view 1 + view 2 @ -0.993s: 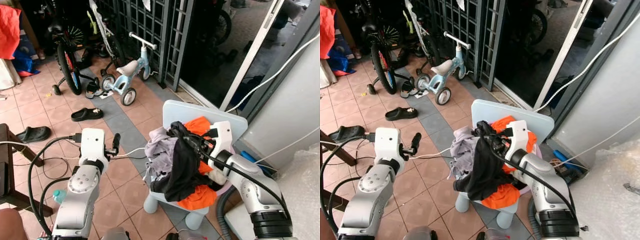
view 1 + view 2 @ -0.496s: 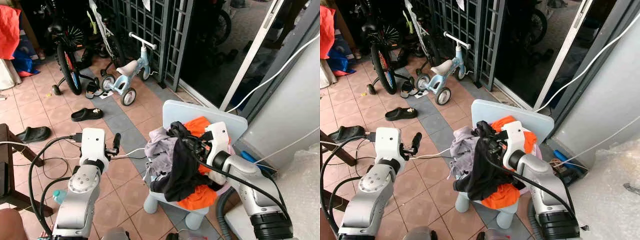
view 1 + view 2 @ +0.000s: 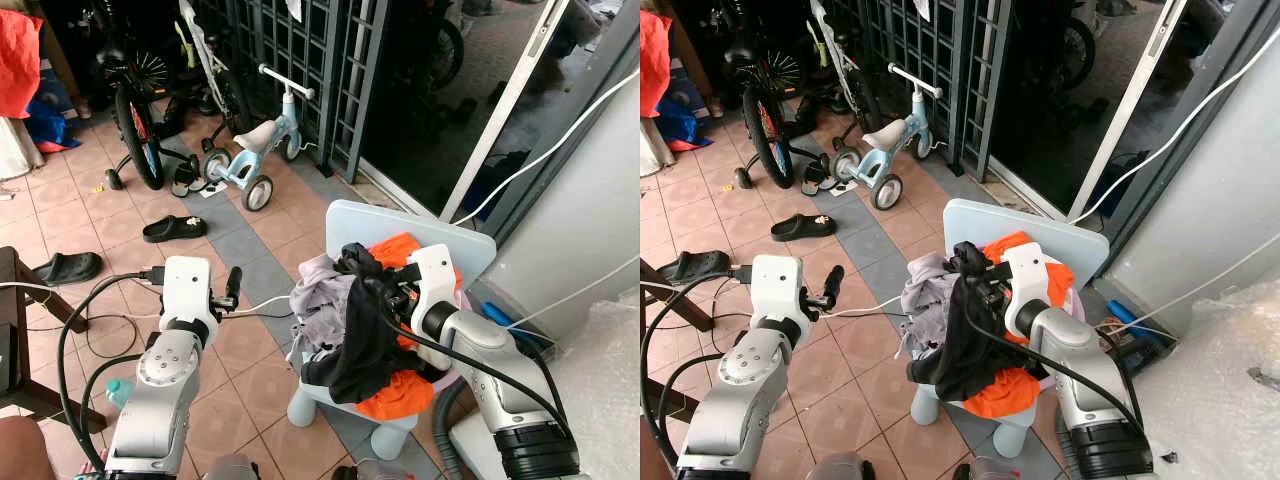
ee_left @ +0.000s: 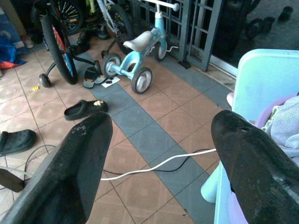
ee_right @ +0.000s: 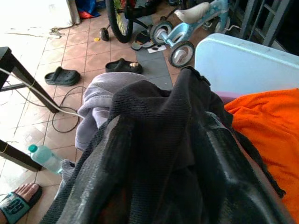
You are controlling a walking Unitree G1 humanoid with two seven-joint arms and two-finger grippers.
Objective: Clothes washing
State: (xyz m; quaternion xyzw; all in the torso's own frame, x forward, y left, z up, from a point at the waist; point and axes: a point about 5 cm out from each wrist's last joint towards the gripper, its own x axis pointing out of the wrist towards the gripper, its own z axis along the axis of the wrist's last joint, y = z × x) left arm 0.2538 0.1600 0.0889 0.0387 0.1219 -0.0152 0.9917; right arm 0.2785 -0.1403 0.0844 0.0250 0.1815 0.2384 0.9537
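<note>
Clothes pile (image 3: 345,320) heaped on pale blue chair (image 3: 400,228) | right gripper (image 3: 975,285) open in black garment (image 5: 159,140) at pile top | left gripper (image 4: 161,140) spread wide, idle over floor | progress – early, nothing off the chair yet

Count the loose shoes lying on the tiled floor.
3 clearly: a black clog near the dark bench leg, a black sandal mid-floor, and a sandal by the tricycle's rear wheel. More may hide behind the bikes.

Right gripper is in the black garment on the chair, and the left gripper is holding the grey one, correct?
Not quite. The left gripper is open and empty over the tiles beside the chair, as the left wrist view shows. The right gripper is indeed in the black garment.
</note>
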